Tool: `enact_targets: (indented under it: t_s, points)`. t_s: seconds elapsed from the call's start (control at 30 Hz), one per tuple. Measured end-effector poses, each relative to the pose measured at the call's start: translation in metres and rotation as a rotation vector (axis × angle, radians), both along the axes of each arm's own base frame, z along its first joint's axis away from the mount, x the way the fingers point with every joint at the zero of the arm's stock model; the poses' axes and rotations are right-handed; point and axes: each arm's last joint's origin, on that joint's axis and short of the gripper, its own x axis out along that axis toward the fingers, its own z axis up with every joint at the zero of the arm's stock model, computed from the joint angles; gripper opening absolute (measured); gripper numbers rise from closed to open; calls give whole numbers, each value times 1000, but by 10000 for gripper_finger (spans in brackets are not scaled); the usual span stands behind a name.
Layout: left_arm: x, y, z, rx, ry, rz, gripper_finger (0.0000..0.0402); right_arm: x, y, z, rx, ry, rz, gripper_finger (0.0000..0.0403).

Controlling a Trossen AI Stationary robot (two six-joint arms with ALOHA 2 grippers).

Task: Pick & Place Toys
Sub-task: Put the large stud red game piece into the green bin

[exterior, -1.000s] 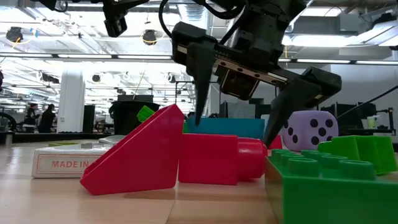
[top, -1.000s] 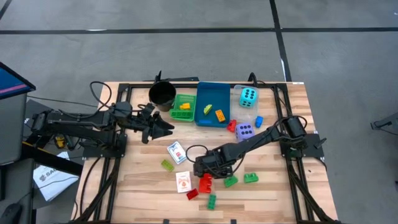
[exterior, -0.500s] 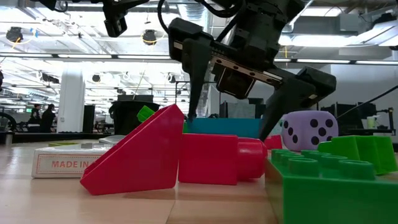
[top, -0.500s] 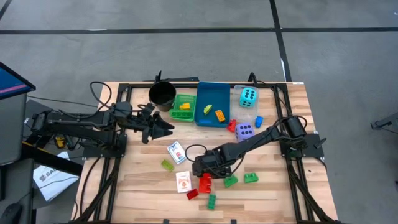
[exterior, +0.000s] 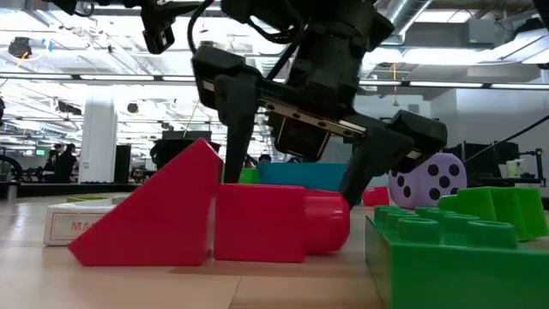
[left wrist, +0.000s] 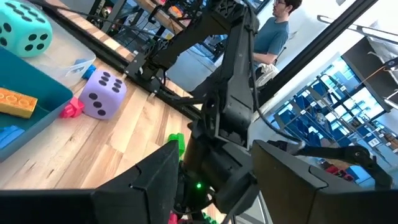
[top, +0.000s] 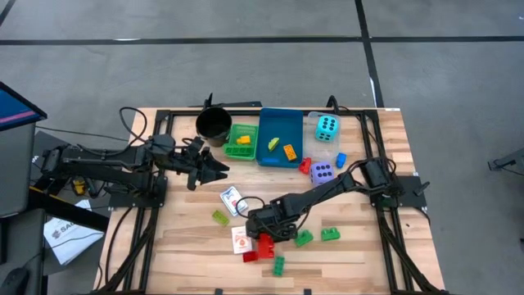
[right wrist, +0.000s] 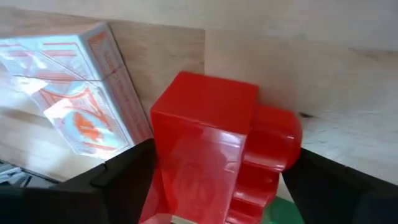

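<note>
While our right arm stretches diagonally from its mount at the right edge toward the table's near-middle, the right gripper (top: 260, 232) points down over the red brick (top: 266, 243). Seen level across the table, its two dark fingers (exterior: 233, 107) stand spread, one on each side of that red brick (exterior: 257, 221), their tips low beside it; we cannot tell whether they touch it. From the right wrist, the red brick (right wrist: 214, 146) fills the gap between the fingers, with a white card pack (right wrist: 71, 93) lying right against it. A second card pack (top: 232, 200) lies nearer the table's middle. Green bricks (top: 330, 234) sit scattered near the front right, the purple die (top: 322, 173) rests just to the right of the blue tray (top: 264, 139), and the cyan die (top: 327, 126) sits behind it.

Our left arm reaches in level from the left side, and the left gripper (top: 214, 170) hangs above the boards with its fingers parted, holding nothing.
</note>
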Motion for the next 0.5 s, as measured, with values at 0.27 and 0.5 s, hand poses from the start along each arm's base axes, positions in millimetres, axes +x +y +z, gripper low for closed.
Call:
enact_targets:
  t_s: [0.27, 0.5]
  points:
    - [0, 0, 0, 0, 2, 0, 197, 0, -6, 6, -36, 26, 27, 272]
    - [0, 0, 0, 0, 2, 0, 197, -2, -12, 22, -29, -3, 48, 272]
